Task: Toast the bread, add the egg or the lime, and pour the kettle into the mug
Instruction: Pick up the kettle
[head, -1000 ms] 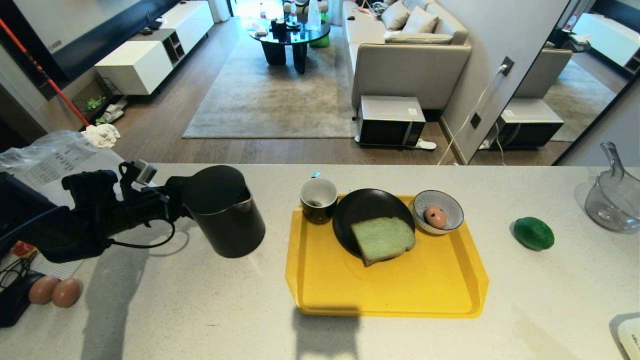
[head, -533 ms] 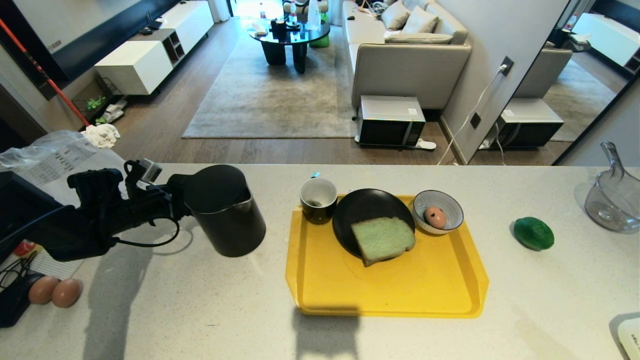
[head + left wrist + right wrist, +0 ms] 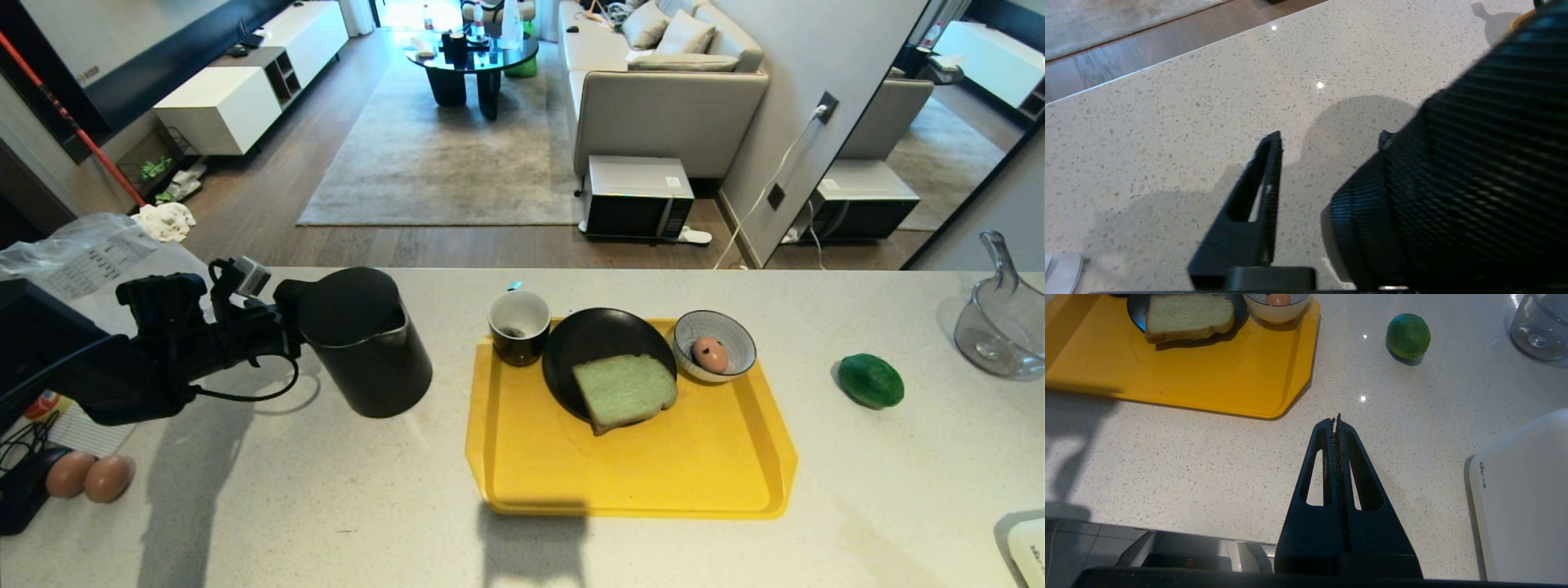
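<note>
Left gripper [image 3: 282,314] nearer one kettle [image 3: 363,343] — grip unclear — one mug [image 3: 519,325], right gripper [image 3: 1336,421] clenched.

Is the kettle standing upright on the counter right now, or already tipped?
Upright. The kettle stands with its base flat on the counter, lid on top, left of the mug.

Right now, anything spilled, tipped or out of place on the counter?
Nothing spilled or tipped. The kettle stands upright by the left gripper. The only oddity: the bread hangs over the black plate's rim onto the yellow tray.
</note>
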